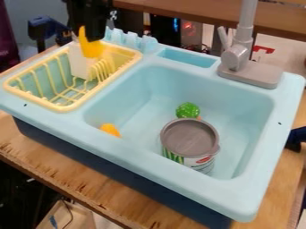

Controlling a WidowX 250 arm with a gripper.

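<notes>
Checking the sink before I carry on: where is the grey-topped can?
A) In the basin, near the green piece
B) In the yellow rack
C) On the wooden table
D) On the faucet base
A: the grey-topped can is inside the basin, with the green piece just beyond it as the camera sees it.

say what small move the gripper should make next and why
I'd try a slight lift straight up: the gripper is right at the top of the yellow piece, though whether it holds it is unclear, and a small lift could show that. The white piece sits close by in the yellow dish rack, so moving sideways might bump it.
</notes>
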